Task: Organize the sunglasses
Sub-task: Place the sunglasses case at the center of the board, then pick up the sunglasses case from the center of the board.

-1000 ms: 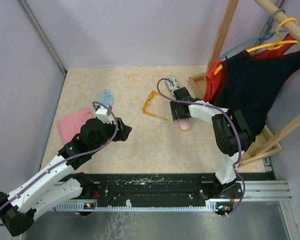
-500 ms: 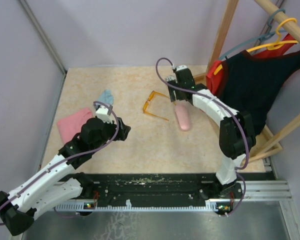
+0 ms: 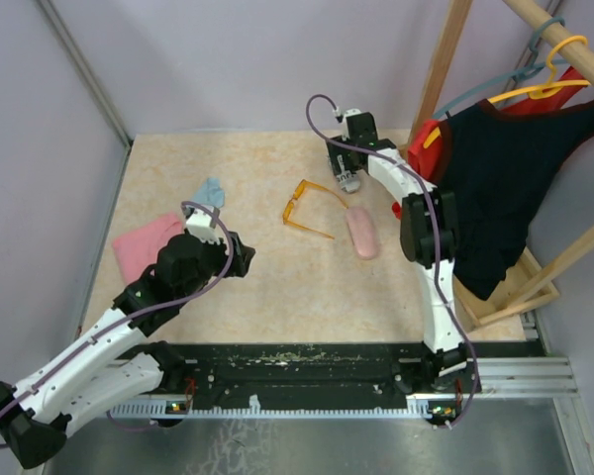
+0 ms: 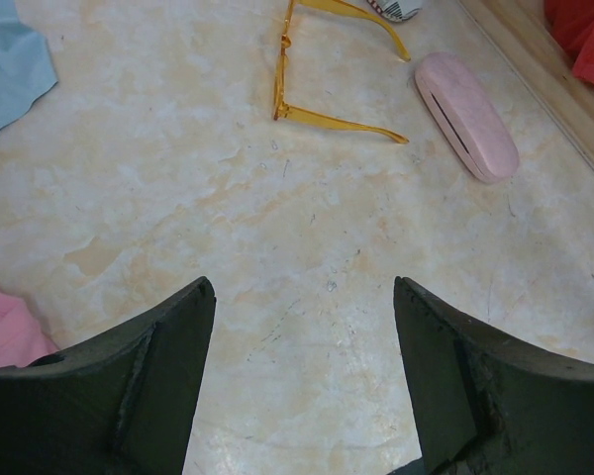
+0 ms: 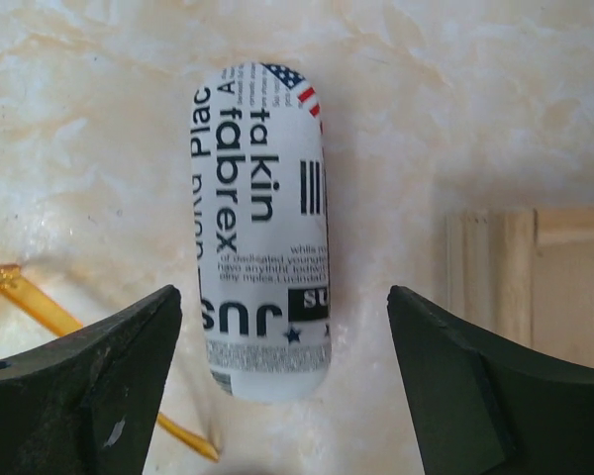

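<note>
The orange-framed sunglasses (image 3: pixel 293 206) lie unfolded on the table mid-back, also seen in the left wrist view as sunglasses (image 4: pixel 281 59). One orange arm tip (image 5: pixel 40 307) shows at the left of the right wrist view. My right gripper (image 3: pixel 348 174) hovers at the back of the table, just right of them. It is open, its jaws wide on either side of the black-and-white printed case (image 5: pixel 262 228) and apart from it. My left gripper (image 4: pixel 302 287) is open over bare table, well short of the sunglasses, nothing between its fingers.
A pink oblong case (image 3: pixel 361 234) lies right of the sunglasses. A blue cloth (image 3: pixel 210 190) and a pink cloth (image 3: pixel 147 244) lie at the left. A wooden rack base (image 5: pixel 515 267) stands close right of the printed case, with hung clothes (image 3: pixel 495 168) above.
My right arm swung from over the pink case to the back of the table and now sits over the printed case, jaws wider. The left arm has not moved.
</note>
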Controlling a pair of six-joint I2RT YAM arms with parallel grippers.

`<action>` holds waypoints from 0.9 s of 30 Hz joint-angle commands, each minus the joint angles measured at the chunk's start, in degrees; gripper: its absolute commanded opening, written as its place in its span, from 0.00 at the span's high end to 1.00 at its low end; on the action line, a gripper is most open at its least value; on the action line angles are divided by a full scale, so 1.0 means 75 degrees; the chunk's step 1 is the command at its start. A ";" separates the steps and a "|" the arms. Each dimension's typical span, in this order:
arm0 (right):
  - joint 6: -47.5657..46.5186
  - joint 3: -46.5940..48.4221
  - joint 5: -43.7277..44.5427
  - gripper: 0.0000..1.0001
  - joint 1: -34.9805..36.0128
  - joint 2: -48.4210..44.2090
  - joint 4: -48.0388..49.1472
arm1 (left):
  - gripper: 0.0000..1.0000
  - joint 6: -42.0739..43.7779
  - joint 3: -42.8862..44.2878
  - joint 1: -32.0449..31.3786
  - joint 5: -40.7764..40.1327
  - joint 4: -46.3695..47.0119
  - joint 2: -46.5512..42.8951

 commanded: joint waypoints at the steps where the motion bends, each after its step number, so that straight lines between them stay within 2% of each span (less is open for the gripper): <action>1: -0.0304 0.1312 -0.0558 0.13 0.0003 0.0607 -0.0095 | 0.21 0.0143 0.0098 0.0025 -0.0194 0.0019 0.0031; 5: -0.0406 0.2044 -0.0599 0.06 -0.0042 0.1245 -0.0304 | 0.21 0.0172 0.0115 0.0025 -0.0264 -0.0010 0.0080; 11: -0.0379 0.2439 -0.0767 0.06 -0.0137 0.1716 -0.0460 | 0.21 0.0195 0.0108 0.0025 -0.0336 -0.0048 0.0063; 21: -0.0447 0.2417 -0.0593 0.18 -0.0179 0.1921 -0.0567 | 0.21 0.0172 0.0122 0.0025 -0.0317 -0.0046 0.0138; 27: -0.0407 0.1965 -0.0428 0.35 -0.0180 0.1725 -0.0218 | 0.21 0.0171 0.0122 0.0025 -0.0367 -0.0063 0.0136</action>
